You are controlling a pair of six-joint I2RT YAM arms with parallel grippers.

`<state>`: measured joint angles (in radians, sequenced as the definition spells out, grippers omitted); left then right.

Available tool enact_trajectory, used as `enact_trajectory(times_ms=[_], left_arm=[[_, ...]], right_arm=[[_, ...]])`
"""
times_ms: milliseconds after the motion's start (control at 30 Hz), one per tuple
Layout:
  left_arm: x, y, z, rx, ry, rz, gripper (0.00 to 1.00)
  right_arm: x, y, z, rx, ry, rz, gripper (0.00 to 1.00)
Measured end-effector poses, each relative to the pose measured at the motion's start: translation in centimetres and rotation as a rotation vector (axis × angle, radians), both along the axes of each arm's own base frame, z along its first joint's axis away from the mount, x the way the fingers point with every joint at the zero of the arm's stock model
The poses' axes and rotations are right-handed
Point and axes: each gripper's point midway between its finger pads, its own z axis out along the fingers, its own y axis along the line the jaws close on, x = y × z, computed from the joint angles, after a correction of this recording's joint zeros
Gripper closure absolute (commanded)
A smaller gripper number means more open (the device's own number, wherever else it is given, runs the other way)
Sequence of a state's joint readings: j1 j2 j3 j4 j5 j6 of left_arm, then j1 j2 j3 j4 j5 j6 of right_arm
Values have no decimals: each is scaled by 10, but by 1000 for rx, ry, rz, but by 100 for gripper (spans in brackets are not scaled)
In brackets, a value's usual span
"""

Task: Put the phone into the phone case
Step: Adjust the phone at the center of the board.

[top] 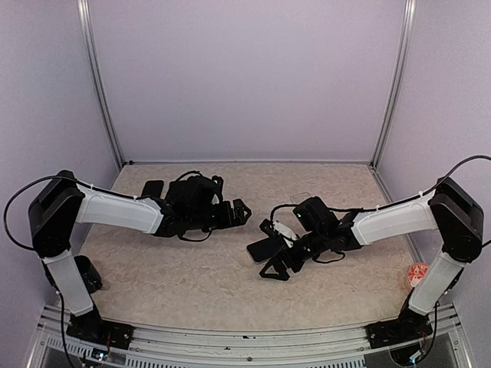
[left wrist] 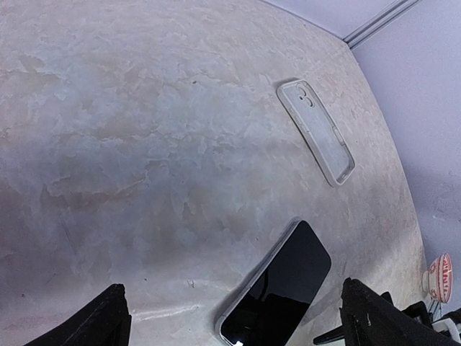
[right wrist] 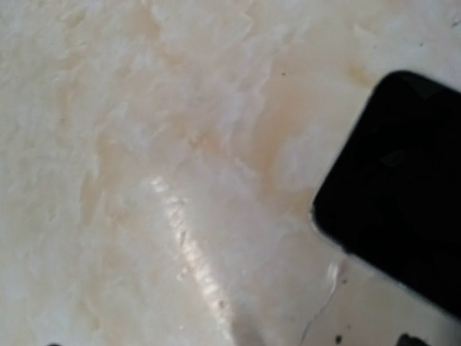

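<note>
The phone (top: 261, 250) is a black slab lying screen-up on the table's middle right; it also shows in the left wrist view (left wrist: 279, 288) and the right wrist view (right wrist: 403, 187). The phone case (left wrist: 317, 131), a thin clear shell, lies flat farther back, faint in the top view (top: 304, 198). My right gripper (top: 271, 249) is low over the table with its fingers wide apart at the phone's end, gripping nothing. My left gripper (left wrist: 238, 333) hovers left of the phone, open and empty, with the phone ahead between its finger lines.
A small red-and-white object (top: 418, 274) sits at the table's right edge near the right arm's base. The booth's walls and metal posts (top: 387, 84) close the back and sides. Bare mottled tabletop (top: 192, 268) lies in front of both grippers.
</note>
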<state>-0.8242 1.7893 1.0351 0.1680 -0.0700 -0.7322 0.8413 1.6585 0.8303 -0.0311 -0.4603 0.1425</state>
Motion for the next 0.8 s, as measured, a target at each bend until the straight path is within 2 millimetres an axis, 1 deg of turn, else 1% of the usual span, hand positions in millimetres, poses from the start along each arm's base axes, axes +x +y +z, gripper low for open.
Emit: enact_trajectory(times_ms=[133,333,567,667,800], left_arm=[[0,0,0,-3,2,-3,1],[1,1,0,-6,3,-4,1],[1,0,1,-14,1,-7,1],[0,0,0,-17,2,-9,1],[-3,3,-8,-11,15,-9,1]], right_arm=[[1,3,-10,-20,9,12,0],[-6,11,-13,-25,7,46,0],[-2,14,-25,-52,15,36,0],[3,18,-25,-54,-1,27,0],[9,22,-26,-60,-21,12,0]])
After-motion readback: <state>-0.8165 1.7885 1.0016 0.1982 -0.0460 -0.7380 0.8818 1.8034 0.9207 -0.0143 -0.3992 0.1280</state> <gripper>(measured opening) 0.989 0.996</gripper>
